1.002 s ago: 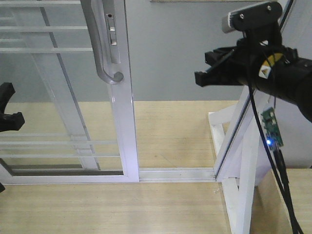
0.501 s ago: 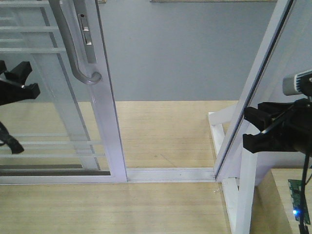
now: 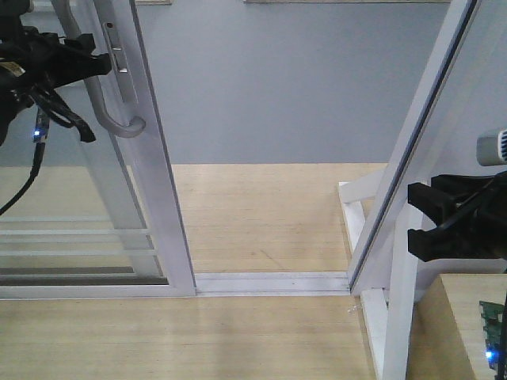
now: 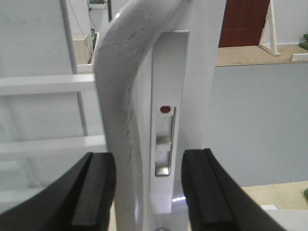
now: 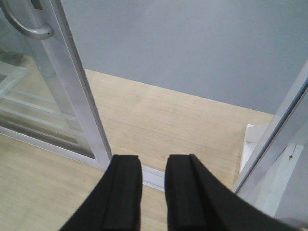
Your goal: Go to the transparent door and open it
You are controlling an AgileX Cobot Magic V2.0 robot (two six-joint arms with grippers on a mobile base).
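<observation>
Grey wall and pale wood floor [image 3: 261,214] fill the gap that has widened over the last second. The transparent door [image 3: 162,206] now stands at the left of the front view, and its white upright has slid leftward along the floor track [image 3: 269,281] while the slanted frame post [image 3: 412,150] on the right has not moved.

Your left gripper [image 3: 99,63] has climbed from the left edge to the upper left of the frame and now sits at the curved grey handle [image 3: 111,95]. In the left wrist view its fingers [image 4: 94,192] stand apart on either side of the handle and the lock plate [image 4: 164,144]. You cannot tell from here whether they press on the metal.

Your right gripper [image 3: 420,218] has dropped from the upper right to the middle right. It is well clear of the door, with its fingers [image 5: 185,192] slightly apart and holding nothing.

The door reads as partly open, with a broad opening already showing between its upright and the post. The left arm looks placed to take over the pull. If so, you would close on the handle first, then draw it further left along the track. The handle is smooth and rounded, so a loose hold could slide down its curve.
</observation>
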